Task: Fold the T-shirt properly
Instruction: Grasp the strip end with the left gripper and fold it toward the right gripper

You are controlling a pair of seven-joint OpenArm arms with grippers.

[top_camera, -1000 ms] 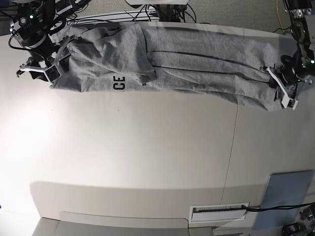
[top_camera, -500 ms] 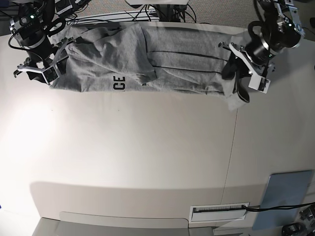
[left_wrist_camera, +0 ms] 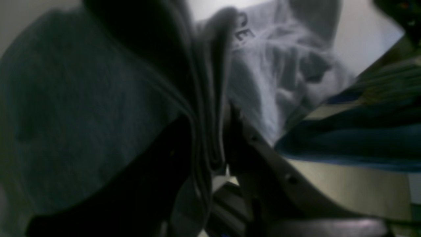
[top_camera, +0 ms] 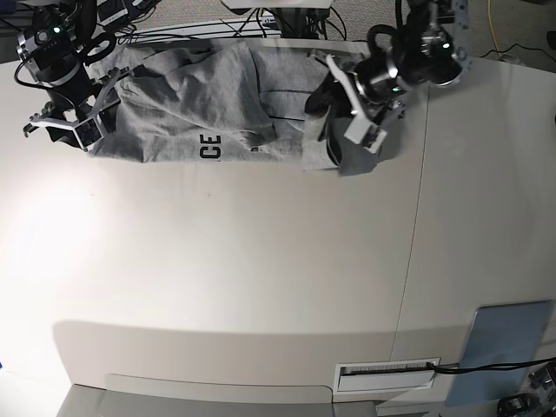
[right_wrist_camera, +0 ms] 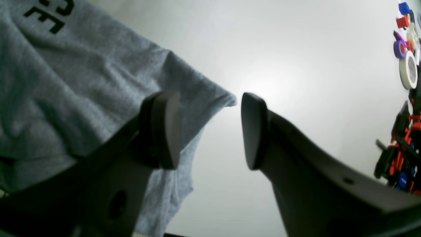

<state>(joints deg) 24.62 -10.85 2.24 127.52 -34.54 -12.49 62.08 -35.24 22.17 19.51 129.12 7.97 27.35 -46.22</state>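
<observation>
The heather-grey T-shirt (top_camera: 200,95) lies in a long strip along the table's far edge, black letters showing near its front hem. My left gripper (top_camera: 343,117) is shut on the T-shirt's right end, which hangs bunched and lifted over the strip. In the left wrist view several cloth layers (left_wrist_camera: 204,131) are pinched between dark fingers (left_wrist_camera: 250,144). My right gripper (top_camera: 68,129) stands open at the T-shirt's left end. In the right wrist view one finger (right_wrist_camera: 162,130) is over the T-shirt (right_wrist_camera: 82,82). The other finger (right_wrist_camera: 253,131) is over bare table, with nothing gripped.
A seam (top_camera: 415,261) runs across the white table. A grey-blue pad (top_camera: 504,347) and a white slotted plate (top_camera: 387,373) sit near the front right. Cables (top_camera: 217,30) lie behind the table. Coloured tape rolls and parts (right_wrist_camera: 408,65) show at the right wrist view's right edge.
My left gripper has carried the T-shirt's right end leftwards, from the table's right side towards its middle, doubling the cloth over. The right gripper has stayed put.
</observation>
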